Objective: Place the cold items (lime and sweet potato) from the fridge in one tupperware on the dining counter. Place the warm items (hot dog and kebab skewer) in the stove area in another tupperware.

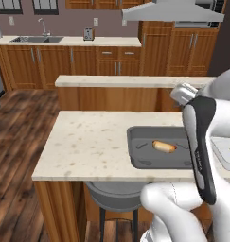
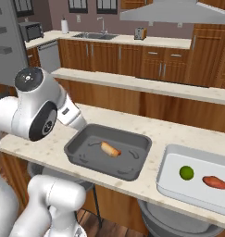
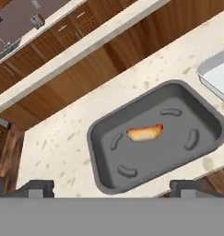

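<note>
Pincer (image 3: 111, 186) hangs wide open and empty above the grey tupperware (image 3: 104, 179) in the hand view, hot dog (image 3: 144, 132) lying inside. Left base view: same tub on the dining counter (image 1: 88, 142). Right base view adds the white tupperware (image 2: 171, 185) holding lime (image 2: 186, 173) and sweet potato (image 2: 215, 182) — the kebab skewer looks to be what remains, calling for a drive to the stove.

The speckled counter (image 2: 151, 127) bears a grey tupperware (image 2: 86, 159) beside a white tupperware (image 2: 167, 178).

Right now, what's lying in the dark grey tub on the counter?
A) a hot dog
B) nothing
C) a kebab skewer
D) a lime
A: a hot dog lies alone in the grey tub; the lime sits in the white tub beside it.
</note>
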You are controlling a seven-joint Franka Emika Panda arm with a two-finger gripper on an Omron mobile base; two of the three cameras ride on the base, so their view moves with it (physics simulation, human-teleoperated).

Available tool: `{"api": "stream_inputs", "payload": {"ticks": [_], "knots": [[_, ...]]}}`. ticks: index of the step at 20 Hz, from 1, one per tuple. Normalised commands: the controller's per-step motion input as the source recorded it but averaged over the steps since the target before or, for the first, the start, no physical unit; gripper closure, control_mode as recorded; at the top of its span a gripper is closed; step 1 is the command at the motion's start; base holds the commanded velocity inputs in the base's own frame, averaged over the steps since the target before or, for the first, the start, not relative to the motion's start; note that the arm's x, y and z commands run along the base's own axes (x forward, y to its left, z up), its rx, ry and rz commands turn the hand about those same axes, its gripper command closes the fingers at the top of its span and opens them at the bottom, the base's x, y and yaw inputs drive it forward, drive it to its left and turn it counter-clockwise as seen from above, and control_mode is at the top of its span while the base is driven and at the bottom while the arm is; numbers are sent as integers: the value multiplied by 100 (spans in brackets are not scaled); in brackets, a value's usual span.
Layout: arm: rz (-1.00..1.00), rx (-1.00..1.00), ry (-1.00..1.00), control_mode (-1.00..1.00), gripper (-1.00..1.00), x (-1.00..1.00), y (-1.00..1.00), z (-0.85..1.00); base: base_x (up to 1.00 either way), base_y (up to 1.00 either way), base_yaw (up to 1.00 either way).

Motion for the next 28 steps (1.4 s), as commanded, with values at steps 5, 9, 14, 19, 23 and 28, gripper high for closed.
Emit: {"api": "stream_inputs", "payload": {"ticks": [5,9,14,19,23,28], "knots": [[-2,-28,-41,-100,-100,-77,42,40,0,0,0],[-4,-21,-20,100,-100,-49,41,28,-14,15,-3],[0,0,0,100,-100,0,0,0,-38,90,-23],[0,0,0,100,-100,0,0,0,-29,100,-35],[0,0,0,100,-100,0,0,0,-20,100,-42],[0,0,0,100,-100,0,0,0,-13,100,-53]]}}
